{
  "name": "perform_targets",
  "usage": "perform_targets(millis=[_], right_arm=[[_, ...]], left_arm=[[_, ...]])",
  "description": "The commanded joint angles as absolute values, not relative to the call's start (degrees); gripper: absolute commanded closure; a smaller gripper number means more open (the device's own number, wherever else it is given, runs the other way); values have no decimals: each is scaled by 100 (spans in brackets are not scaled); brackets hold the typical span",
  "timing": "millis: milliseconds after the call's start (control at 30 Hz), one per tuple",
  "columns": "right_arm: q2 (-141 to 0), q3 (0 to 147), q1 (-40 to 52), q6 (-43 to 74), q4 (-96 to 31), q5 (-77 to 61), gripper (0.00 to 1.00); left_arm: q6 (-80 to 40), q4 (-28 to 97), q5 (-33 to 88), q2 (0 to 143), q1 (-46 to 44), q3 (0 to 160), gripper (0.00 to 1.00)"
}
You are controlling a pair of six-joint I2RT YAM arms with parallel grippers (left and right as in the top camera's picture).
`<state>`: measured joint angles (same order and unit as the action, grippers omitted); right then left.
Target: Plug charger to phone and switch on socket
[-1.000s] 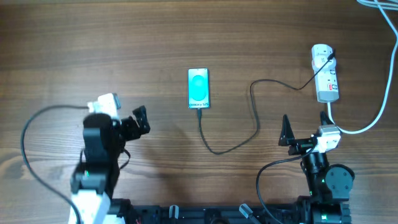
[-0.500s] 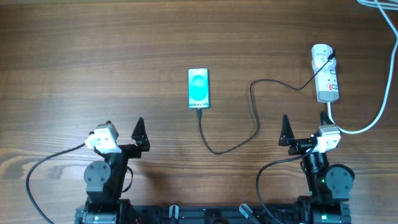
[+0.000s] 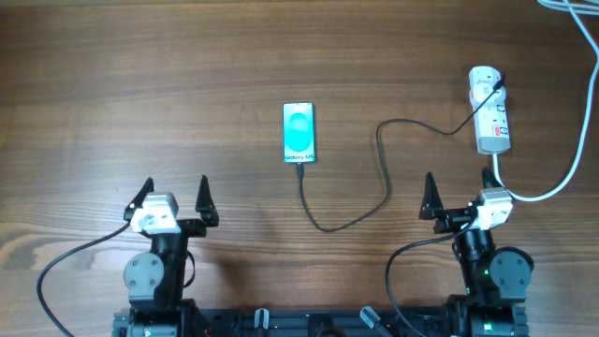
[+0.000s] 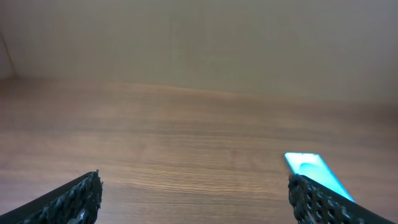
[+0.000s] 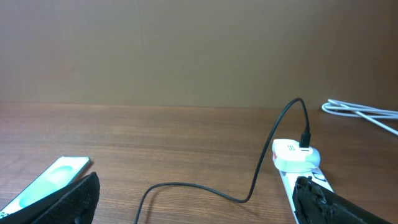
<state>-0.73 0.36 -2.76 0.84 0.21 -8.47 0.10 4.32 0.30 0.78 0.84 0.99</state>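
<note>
left pincer [image 3: 176,187] wide, empty | right pincer [image 3: 458,192] wide, empty | flat blue-screen phone [image 3: 299,132] mid brown wooden bench [image 3: 94,75], thin black charger cable [image 3: 386,178] looks plugged in | short white socket strip [image 3: 489,112] far right: you turn it on with one soft right-pincer push

- Left arm [image 3: 154,271] pulled back onto its base in the last sec; it reached out over the wood w/ a tilt before.
- Left gripper [image 3: 175,194] swung from facing right to pointing straight fwd, both fingers now in plain view, set apart.
- Its black cable [image 3: 65,255] dropped to a lower, flatter loop.
</note>
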Motion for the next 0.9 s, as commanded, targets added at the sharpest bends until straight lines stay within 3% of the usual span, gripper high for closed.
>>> perform_targets(millis=[0, 867], right_arm=[[-21, 30, -244, 163, 40, -770, 0], [-21, 30, -244, 165, 40, -770, 0]], left_arm=[[513, 429, -73, 14, 130, 32, 0], [126, 399, -368, 14, 130, 32, 0]])
